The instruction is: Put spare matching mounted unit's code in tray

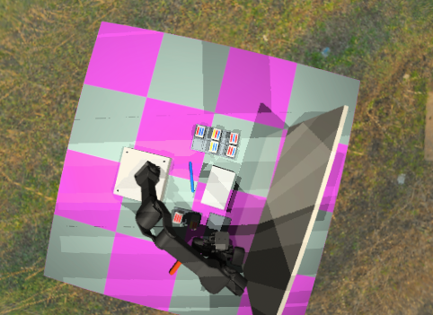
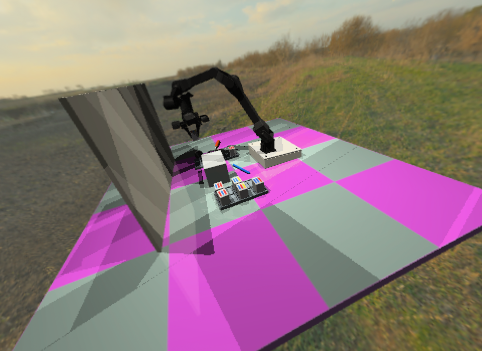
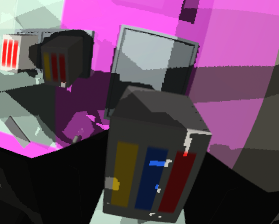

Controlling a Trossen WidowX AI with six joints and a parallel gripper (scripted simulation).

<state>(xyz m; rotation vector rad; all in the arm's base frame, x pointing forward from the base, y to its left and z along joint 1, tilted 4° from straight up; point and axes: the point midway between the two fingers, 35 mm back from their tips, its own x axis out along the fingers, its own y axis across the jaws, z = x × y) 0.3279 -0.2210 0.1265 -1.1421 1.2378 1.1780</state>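
Note:
My gripper (image 1: 218, 244) (image 2: 194, 134) (image 3: 150, 141) is shut on a dark grey spare with yellow, blue and red stripes (image 3: 150, 185). It holds the spare above the table, beside the shallow grey tray (image 1: 218, 221) (image 3: 146, 52). In the wrist view the spare covers part of the tray's near edge; the visible part of the tray is empty. The spare rack (image 1: 198, 144) (image 2: 223, 206) holds several striped spares, with one bare pocket. A red-striped unit (image 1: 178, 217) (image 3: 11, 52) and a shaded yellow-and-red-striped unit (image 3: 62, 60) stand left of the tray. I cannot tell the mounted unit's back code.
A white box (image 1: 218, 188) (image 2: 214, 160) stands between rack and tray. A tall panel (image 1: 310, 188) (image 2: 125, 154) leans along the right in the top view. A blue stick (image 1: 191, 177) (image 2: 241, 168) lies near the box. An orange handle (image 1: 174, 267) lies partly under the arm.

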